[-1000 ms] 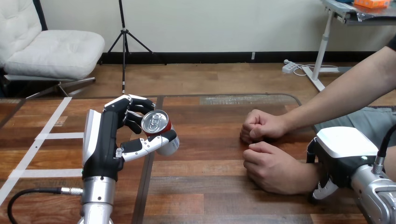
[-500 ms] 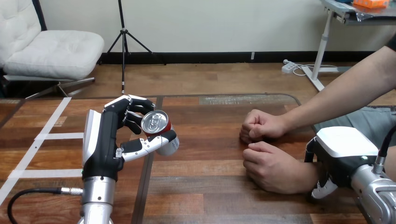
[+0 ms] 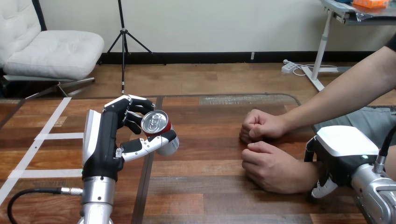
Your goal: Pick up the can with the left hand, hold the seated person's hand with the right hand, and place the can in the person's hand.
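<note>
Can (image 3: pixel 156 122) clamped in left robot hand (image 3: pixel 105 140), right robot hand (image 3: pixel 345 149) at the person's wrist (image 3: pixel 306 175), grip impossible to tell; next, likely: secure that wrist, carry can across.

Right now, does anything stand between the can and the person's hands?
Nothing visible: bare table lies between the can in the left hand and the person's near hand and far hand, both closed fists.
</note>
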### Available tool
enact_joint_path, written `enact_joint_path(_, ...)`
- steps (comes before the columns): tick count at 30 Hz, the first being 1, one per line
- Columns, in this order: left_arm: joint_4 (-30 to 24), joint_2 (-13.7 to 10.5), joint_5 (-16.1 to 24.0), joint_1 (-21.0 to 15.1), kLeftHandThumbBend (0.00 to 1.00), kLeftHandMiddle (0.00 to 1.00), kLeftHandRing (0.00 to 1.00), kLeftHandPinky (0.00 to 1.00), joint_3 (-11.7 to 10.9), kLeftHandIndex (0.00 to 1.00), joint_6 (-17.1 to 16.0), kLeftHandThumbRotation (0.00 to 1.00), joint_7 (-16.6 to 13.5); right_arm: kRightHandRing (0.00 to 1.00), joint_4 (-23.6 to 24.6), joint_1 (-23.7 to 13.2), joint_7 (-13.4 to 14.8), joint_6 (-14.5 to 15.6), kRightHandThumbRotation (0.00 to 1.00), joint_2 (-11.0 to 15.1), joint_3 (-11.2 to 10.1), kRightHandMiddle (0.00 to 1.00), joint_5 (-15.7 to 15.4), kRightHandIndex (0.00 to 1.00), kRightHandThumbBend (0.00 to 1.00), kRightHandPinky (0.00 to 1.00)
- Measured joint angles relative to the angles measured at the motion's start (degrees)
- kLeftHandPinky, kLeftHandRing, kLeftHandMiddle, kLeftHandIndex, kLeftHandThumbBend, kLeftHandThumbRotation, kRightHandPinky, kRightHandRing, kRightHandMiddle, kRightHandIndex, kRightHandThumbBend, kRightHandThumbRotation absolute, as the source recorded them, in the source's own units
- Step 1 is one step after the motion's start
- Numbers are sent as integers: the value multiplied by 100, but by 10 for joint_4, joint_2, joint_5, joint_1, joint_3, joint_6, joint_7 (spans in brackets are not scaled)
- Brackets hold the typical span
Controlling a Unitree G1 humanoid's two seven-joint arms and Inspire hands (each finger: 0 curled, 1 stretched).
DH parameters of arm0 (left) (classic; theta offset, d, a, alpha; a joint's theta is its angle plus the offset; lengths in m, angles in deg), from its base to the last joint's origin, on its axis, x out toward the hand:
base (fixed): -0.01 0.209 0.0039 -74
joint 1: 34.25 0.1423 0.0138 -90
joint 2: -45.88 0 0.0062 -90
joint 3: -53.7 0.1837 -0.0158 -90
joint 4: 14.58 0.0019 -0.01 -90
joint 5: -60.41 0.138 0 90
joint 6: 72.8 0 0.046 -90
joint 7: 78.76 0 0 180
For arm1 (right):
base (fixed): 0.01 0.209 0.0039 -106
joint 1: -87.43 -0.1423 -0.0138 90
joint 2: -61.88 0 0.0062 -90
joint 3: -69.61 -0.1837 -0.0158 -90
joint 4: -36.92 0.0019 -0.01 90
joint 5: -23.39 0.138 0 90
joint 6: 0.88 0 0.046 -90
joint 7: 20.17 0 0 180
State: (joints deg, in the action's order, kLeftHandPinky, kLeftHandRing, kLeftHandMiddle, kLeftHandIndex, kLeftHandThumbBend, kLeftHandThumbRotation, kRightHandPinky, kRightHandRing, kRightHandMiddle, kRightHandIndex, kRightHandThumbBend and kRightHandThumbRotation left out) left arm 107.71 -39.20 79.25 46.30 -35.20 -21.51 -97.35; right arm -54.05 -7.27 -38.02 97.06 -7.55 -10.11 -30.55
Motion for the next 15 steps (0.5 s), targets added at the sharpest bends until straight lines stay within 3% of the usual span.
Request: enact_joint_path(15, 0, 0, -1, 0, 68, 48, 41, 36, 0, 52, 0, 0, 0, 47, 9, -1, -2, 2, 0, 0, -3, 53, 5, 57, 77, 37)
